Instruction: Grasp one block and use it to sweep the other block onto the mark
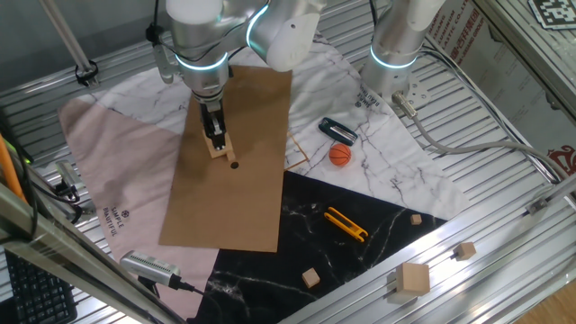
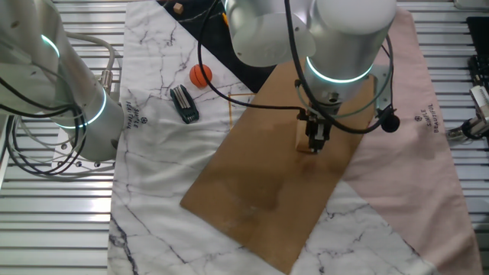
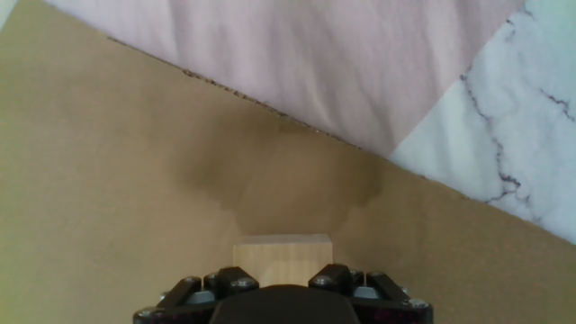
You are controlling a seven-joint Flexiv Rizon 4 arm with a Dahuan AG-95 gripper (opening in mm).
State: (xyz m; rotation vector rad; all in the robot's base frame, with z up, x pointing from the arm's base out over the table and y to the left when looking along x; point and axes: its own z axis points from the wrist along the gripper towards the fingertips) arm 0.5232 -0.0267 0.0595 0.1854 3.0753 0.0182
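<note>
My gripper [image 1: 217,137] stands upright over the brown cardboard sheet [image 1: 236,193], shut on the pale tan wooden block [image 1: 220,145]. The block's lower edge is at or near the sheet. The dark round mark [image 1: 233,164] lies just in front and right of the held block. From the other side the gripper [image 2: 314,143] hides most of the block [image 2: 303,139]. In the hand view the block [image 3: 282,256] sits between the black fingers [image 3: 236,282] at the bottom edge, casting a shadow ahead. The other blocks are visible at the front right.
An orange ball [image 1: 339,155] and a black clip-like object [image 1: 337,130] lie right of the sheet. A yellow tool [image 1: 346,224] and several loose wooden cubes [image 1: 310,277] lie at the front right. A second arm's base [image 1: 394,54] stands at the back right.
</note>
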